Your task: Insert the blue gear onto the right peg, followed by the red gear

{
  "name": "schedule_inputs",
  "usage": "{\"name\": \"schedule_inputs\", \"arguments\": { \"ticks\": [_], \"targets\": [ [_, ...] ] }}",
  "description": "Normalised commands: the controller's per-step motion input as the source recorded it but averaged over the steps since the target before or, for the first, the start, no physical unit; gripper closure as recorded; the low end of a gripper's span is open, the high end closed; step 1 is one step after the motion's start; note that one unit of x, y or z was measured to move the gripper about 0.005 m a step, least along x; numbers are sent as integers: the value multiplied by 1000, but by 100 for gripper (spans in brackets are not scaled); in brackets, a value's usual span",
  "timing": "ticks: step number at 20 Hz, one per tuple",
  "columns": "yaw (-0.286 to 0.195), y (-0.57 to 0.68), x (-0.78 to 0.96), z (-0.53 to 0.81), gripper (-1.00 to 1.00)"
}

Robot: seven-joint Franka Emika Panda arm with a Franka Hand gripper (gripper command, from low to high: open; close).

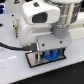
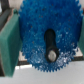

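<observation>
The blue gear [image 2: 35, 30] fills the wrist view, its toothed rim all around and a dark opening at its hub. A dark peg with a small grey round tip [image 2: 51, 52] sticks out through that opening; I cannot tell whether it is the right peg. In the exterior view the blue gear [image 1: 51, 56] sits on a peg of the grey black-framed plate [image 1: 34, 62], directly under my gripper [image 1: 45, 52], which appears shut on it. The arm and the gear hide that peg in that view. The red gear is out of view.
The plate lies on a white table [image 1: 12, 70]. The bulky white arm [image 1: 42, 20] covers much of the exterior view. My green finger pads sit beside the gear in the wrist view.
</observation>
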Motion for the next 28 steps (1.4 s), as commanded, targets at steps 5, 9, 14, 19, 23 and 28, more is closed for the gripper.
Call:
{"name": "schedule_inputs", "arguments": {
  "ticks": [5, 9, 14, 19, 23, 28],
  "targets": [
    [0, 144, -33, 332, -100],
    [0, 120, -170, 456, -100],
    [0, 195, -427, 308, -100],
    [0, 268, -514, 158, -100],
    [0, 177, -647, 26, -100],
    [0, 153, -614, -46, -100]
  ]
}}
